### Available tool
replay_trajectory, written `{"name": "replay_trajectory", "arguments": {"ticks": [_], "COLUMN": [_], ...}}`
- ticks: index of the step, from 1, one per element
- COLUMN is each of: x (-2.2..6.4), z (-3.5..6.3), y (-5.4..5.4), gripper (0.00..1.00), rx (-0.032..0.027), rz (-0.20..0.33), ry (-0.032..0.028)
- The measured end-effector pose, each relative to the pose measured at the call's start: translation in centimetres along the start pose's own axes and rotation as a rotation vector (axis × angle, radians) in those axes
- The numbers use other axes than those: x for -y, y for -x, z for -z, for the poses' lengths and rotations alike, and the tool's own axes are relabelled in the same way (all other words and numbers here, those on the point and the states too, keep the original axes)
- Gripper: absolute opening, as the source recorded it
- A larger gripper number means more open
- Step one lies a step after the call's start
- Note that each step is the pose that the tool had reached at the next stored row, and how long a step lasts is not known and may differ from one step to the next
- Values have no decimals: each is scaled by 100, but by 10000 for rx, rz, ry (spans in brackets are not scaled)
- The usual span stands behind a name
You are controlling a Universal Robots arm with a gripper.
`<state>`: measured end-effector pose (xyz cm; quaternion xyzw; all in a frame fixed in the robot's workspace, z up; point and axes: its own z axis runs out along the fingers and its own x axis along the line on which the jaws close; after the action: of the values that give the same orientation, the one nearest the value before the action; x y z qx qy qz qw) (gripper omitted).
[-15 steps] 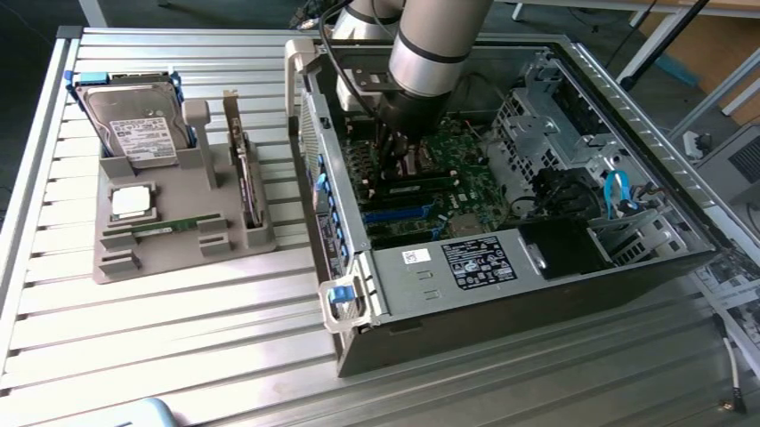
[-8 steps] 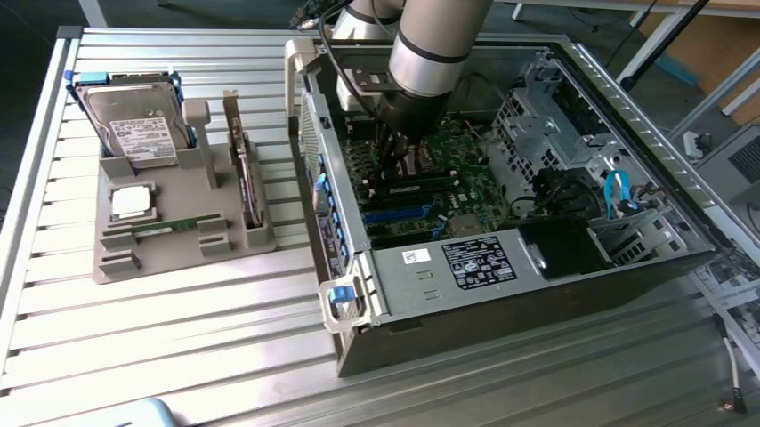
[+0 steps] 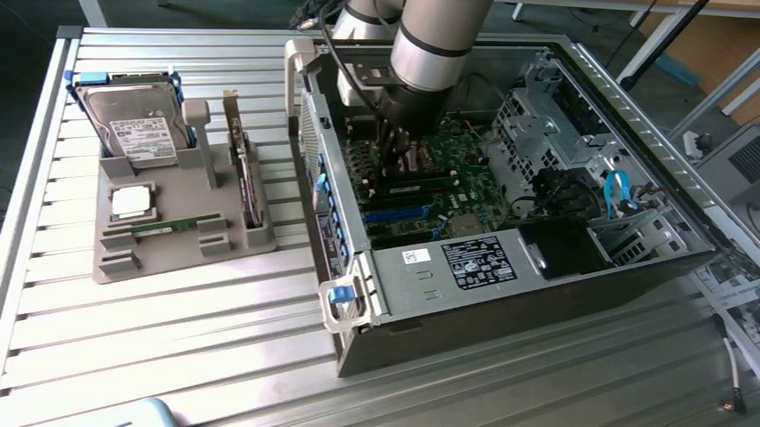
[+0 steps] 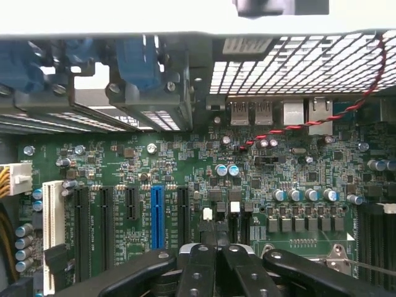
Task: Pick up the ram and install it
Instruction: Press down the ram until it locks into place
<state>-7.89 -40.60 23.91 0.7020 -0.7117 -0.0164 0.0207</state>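
The ram (image 3: 176,223), a thin green stick, lies flat in the front part of the grey holder (image 3: 119,267), to the exterior view's left of the computer case. My gripper (image 3: 392,158) is down inside the open case (image 3: 404,307), just above the green motherboard (image 3: 465,182) and well away from the ram. In the wrist view the black fingers (image 4: 201,263) run close together towards the motherboard (image 4: 185,167), and the gripper (image 4: 220,230) looks shut with nothing visible between the fingers. Long dark memory slots (image 4: 372,238) lie beside the processor area.
The holder also carries a hard drive (image 3: 133,126), a square silver processor chip (image 3: 131,201) and an upright green expansion card (image 3: 246,178). Case walls, a metal drive cage (image 3: 535,116) and blue cables (image 3: 618,191) surround the arm. The ribbed metal table (image 3: 178,356) spreads in front.
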Motion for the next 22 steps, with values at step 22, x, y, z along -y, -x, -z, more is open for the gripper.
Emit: {"name": "replay_trajectory", "arguments": {"ticks": [22], "x": [-22], "z": [414], "y": [-2], "gripper": [11], "rx": [-4], "rz": [0], "ry": [-41]}}
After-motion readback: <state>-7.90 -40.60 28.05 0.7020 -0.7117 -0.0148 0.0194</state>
